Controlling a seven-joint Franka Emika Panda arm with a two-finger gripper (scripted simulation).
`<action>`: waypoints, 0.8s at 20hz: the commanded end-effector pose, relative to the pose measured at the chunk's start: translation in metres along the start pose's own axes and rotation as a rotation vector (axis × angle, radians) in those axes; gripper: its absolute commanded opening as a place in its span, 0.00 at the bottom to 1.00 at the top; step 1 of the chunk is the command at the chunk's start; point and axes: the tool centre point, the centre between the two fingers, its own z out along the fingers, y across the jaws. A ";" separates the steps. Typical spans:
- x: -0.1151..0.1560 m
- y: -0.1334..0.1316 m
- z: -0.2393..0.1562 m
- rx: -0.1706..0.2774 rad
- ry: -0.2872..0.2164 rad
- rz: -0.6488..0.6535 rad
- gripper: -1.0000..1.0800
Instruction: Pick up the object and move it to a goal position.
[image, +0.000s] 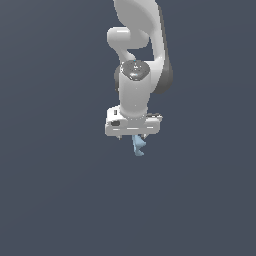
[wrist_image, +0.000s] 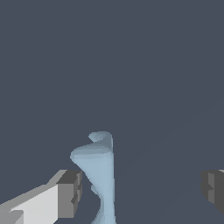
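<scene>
The object (image: 138, 145) is a small light-blue twisted shape with pointed ends. In the exterior view it sticks out just below the white bar of my gripper (image: 132, 137). In the wrist view the object (wrist_image: 99, 175) stands upright between the jaws, close beside one dark grey fingertip (wrist_image: 70, 193) and far from the other fingertip (wrist_image: 212, 188). My gripper (wrist_image: 140, 190) is open, with the jaws wide apart. I cannot tell whether the near fingertip touches the object. The object's top end is hidden behind the gripper in the exterior view.
The white arm (image: 136, 60) reaches down from the top of the exterior view. A plain dark grey-blue surface (image: 55, 190) fills everything around it. No other objects or edges show.
</scene>
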 end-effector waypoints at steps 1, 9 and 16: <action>0.000 0.000 0.000 0.000 0.000 0.000 0.96; 0.007 0.018 0.000 -0.011 0.024 -0.007 0.96; 0.007 0.019 0.000 -0.012 0.025 -0.007 0.96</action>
